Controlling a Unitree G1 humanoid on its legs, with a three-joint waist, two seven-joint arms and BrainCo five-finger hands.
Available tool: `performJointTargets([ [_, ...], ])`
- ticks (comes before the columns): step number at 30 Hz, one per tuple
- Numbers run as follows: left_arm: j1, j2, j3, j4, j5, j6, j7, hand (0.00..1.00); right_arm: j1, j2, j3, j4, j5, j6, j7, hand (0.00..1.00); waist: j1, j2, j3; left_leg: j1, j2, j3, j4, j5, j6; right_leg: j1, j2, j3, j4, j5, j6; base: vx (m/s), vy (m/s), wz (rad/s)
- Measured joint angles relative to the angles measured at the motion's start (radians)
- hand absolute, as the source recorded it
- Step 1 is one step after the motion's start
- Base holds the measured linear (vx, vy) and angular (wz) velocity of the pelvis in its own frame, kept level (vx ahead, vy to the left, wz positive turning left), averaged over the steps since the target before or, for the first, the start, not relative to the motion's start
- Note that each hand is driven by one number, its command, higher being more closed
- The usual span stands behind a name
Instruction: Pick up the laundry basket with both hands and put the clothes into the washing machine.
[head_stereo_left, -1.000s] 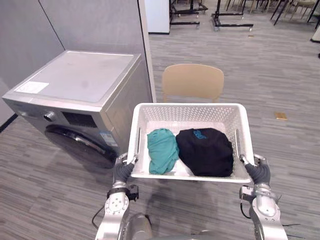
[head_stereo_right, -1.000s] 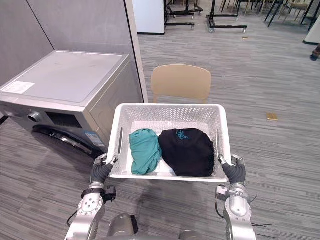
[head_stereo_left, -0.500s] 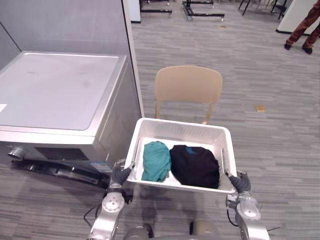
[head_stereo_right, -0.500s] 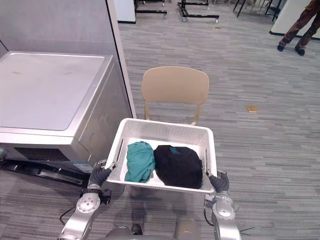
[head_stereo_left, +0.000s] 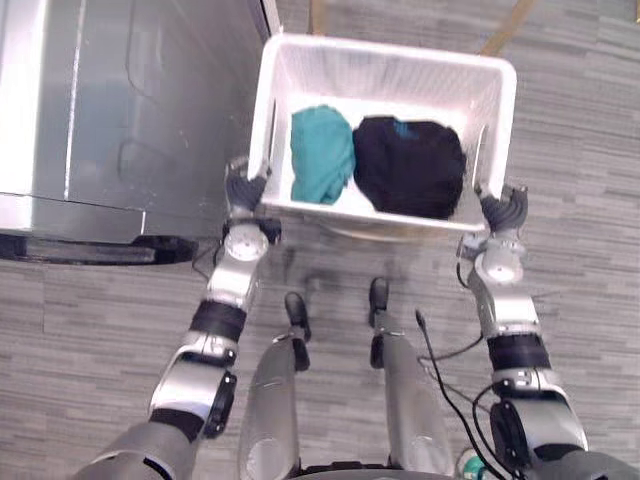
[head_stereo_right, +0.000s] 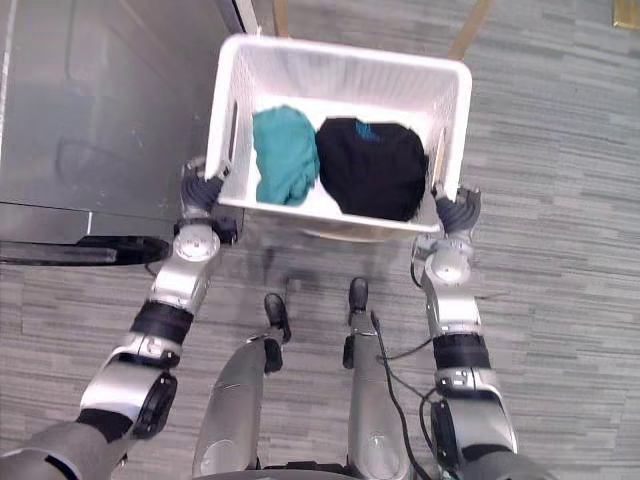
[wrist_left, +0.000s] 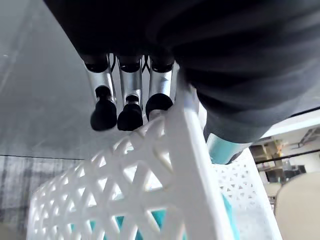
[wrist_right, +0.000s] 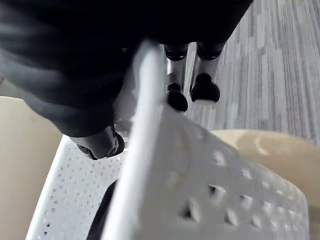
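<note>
I hold a white perforated laundry basket (head_stereo_left: 400, 78) level in front of me, above the floor. Inside lie a teal garment (head_stereo_left: 322, 155) on its left and a black garment (head_stereo_left: 410, 165) on its right. My left hand (head_stereo_left: 243, 188) clamps the near left corner of the rim (wrist_left: 190, 165), with its fingers (wrist_left: 131, 107) outside the wall and the thumb inside. My right hand (head_stereo_left: 503, 208) grips the near right corner the same way, fingers (wrist_right: 202, 87) outside and thumb (wrist_right: 100, 142) inside. The silver washing machine (head_stereo_left: 100, 110) stands just left of the basket.
The machine's dark front door (head_stereo_left: 100, 248) shows as a band at the lower left. Wooden legs of a beige chair (head_stereo_left: 505, 28) stand just past the basket's far side. Grey plank floor (head_stereo_left: 590, 150) lies open to the right.
The camera has swung steeply down, so I now look almost straight down on the basket. Both hands keep the same hold on the rim and the clothes lie as before.
</note>
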Motion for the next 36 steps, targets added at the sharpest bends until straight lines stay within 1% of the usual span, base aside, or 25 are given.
performJointTargets([
  [4,0.016,-0.021,0.007,-0.002,0.001,-0.002,-0.003,0.00,0.010,0.024,0.012,-0.046,0.000,-0.001,-0.003,0.00,0.000,0.000,0.000,-0.001,0.000,0.002,0.000,-0.001,-0.001,0.000,-0.001,0.001,0.000,0.000,0.000,0.00,0.000,0.00],
  [5,0.020,-0.038,0.007,-0.007,0.001,-0.005,-0.006,0.00,0.012,0.037,0.014,-0.073,0.000,-0.006,-0.001,0.00,0.000,0.000,0.000,-0.001,0.000,0.002,0.001,-0.001,0.000,0.001,-0.001,0.001,0.000,0.000,0.000,-0.03,0.000,0.01],
  [6,0.031,-0.054,0.003,-0.018,0.001,-0.014,-0.019,0.00,0.016,0.048,0.035,-0.094,0.000,-0.022,0.006,0.00,0.000,0.000,0.000,0.000,0.000,0.002,0.002,-0.001,0.000,0.002,0.000,0.002,0.000,0.000,0.000,-0.04,-0.002,0.01],
  [7,0.041,-0.059,0.002,-0.031,0.001,-0.016,-0.024,0.00,0.026,0.054,0.044,-0.106,0.000,-0.022,0.006,0.00,0.000,0.000,0.000,0.000,0.001,0.002,0.003,-0.001,0.000,0.003,0.000,0.002,0.000,0.000,0.000,-0.04,-0.007,0.02],
  [9,0.096,-0.096,-0.017,-0.074,0.001,-0.019,-0.037,0.00,0.065,0.084,0.049,-0.139,-0.001,-0.029,0.007,0.00,0.002,0.000,0.000,0.006,0.004,0.001,0.013,-0.002,-0.001,0.014,0.002,0.002,0.000,-0.001,-0.001,-0.04,-0.011,0.02],
  [11,0.145,-0.120,-0.020,-0.099,0.001,-0.020,-0.045,0.00,0.120,0.089,0.043,-0.165,-0.001,-0.033,0.007,0.00,0.004,0.000,0.000,0.019,0.006,0.003,0.015,-0.008,0.000,0.027,0.004,0.004,0.001,-0.002,-0.002,-0.04,-0.009,-0.01],
  [13,0.194,-0.123,-0.019,-0.116,0.001,-0.020,-0.046,0.00,0.186,0.097,0.019,-0.199,-0.001,-0.039,0.006,0.00,0.005,0.000,0.000,0.033,0.009,0.005,0.015,-0.015,0.006,0.041,0.007,0.006,0.003,-0.007,-0.004,-0.05,-0.011,-0.01],
  [14,0.220,-0.121,-0.017,-0.128,0.001,-0.020,-0.046,0.00,0.232,0.098,-0.004,-0.222,-0.001,-0.041,0.004,0.00,0.005,0.000,0.000,0.041,0.008,0.006,0.011,-0.017,0.007,0.050,0.006,0.009,0.005,-0.021,-0.003,-0.06,-0.017,0.03],
  [18,0.282,-0.109,-0.003,-0.179,0.002,-0.026,-0.046,0.00,0.317,0.096,-0.054,-0.271,-0.001,-0.045,0.002,0.00,0.012,0.000,0.000,0.063,0.010,0.015,0.009,-0.021,0.003,0.054,0.007,0.016,0.032,-0.037,-0.008,-0.05,-0.033,-0.02],
  [19,0.315,-0.105,0.015,-0.205,0.003,-0.037,-0.047,0.00,0.346,0.095,-0.064,-0.288,-0.001,-0.058,0.003,0.00,0.020,0.000,0.000,0.075,0.014,0.017,0.011,-0.021,0.003,0.062,0.010,0.018,0.040,-0.042,-0.012,-0.02,-0.042,-0.06],
  [22,0.366,-0.121,0.036,-0.243,0.002,-0.043,-0.048,0.00,0.397,0.094,-0.076,-0.314,-0.001,-0.061,0.006,0.00,0.022,0.000,0.000,0.096,0.016,0.011,0.016,-0.023,-0.001,0.079,0.009,0.010,0.060,-0.059,-0.013,0.01,-0.033,0.06],
  [23,0.409,-0.130,0.044,-0.259,0.002,-0.051,-0.057,0.00,0.429,0.094,-0.077,-0.318,-0.001,-0.061,0.011,0.00,0.024,0.000,0.000,0.116,0.017,0.004,0.020,-0.025,-0.004,0.100,0.009,0.004,0.073,-0.071,-0.016,0.04,-0.030,0.21],
  [25,0.496,-0.154,0.061,-0.296,-0.008,-0.059,-0.079,0.00,0.499,0.098,-0.075,-0.333,-0.001,-0.061,0.037,0.00,0.028,0.000,0.000,0.161,0.017,0.001,0.018,-0.035,-0.010,0.144,0.004,-0.010,0.088,-0.096,-0.016,0.06,-0.017,0.22],
  [27,0.631,-0.174,0.077,-0.347,-0.031,-0.063,-0.127,0.00,0.611,0.100,-0.074,-0.351,-0.002,-0.062,0.090,0.00,0.031,0.000,-0.003,0.234,0.014,-0.001,0.012,-0.056,-0.017,0.209,-0.005,-0.024,0.117,-0.141,-0.013,0.13,-0.020,0.21],
  [28,0.666,-0.174,0.079,-0.350,-0.036,-0.065,-0.135,0.00,0.639,0.100,-0.074,-0.349,-0.002,-0.062,0.099,0.00,0.034,-0.001,-0.011,0.249,0.012,-0.001,0.008,-0.058,-0.017,0.220,-0.007,-0.026,0.124,-0.148,-0.013,0.14,-0.018,0.16],
  [30,0.799,-0.185,0.103,-0.347,-0.048,-0.064,-0.183,0.00,0.723,0.117,-0.077,-0.304,-0.004,-0.061,0.145,0.00,0.036,0.001,-0.061,0.301,0.003,-0.004,-0.024,-0.065,-0.023,0.266,-0.020,-0.046,0.127,-0.177,-0.009,0.16,-0.018,0.23],
  [31,0.826,-0.188,0.109,-0.341,-0.050,-0.063,-0.197,0.00,0.741,0.123,-0.077,-0.281,-0.007,-0.061,0.157,0.00,0.035,0.001,-0.074,0.316,0.001,-0.007,-0.032,-0.064,-0.023,0.281,-0.022,-0.051,0.126,-0.183,-0.009,0.19,-0.022,0.24],
  [33,0.894,-0.186,0.117,-0.277,-0.053,-0.058,-0.236,0.00,0.796,0.147,-0.078,-0.178,-0.020,-0.059,0.204,0.00,0.052,0.007,-0.123,0.384,-0.005,-0.013,-0.056,-0.061,-0.018,0.345,-0.028,-0.070,0.125,-0.203,-0.003,0.18,-0.018,0.19],
  [34,0.903,-0.185,0.120,-0.256,-0.053,-0.058,-0.244,0.00,0.806,0.151,-0.078,-0.151,-0.022,-0.058,0.213,0.00,0.052,0.009,-0.137,0.394,-0.006,-0.015,-0.061,-0.061,-0.018,0.356,-0.031,-0.078,0.125,-0.210,-0.002,0.17,-0.015,0.30],
  [36,0.912,-0.187,0.146,-0.137,-0.044,-0.055,-0.269,0.00,0.817,0.162,-0.080,-0.043,-0.027,-0.056,0.247,0.00,0.052,0.015,-0.183,0.444,-0.019,-0.035,-0.089,-0.058,-0.022,0.407,-0.041,-0.102,0.122,-0.225,0.002,0.19,-0.014,0.36],
])
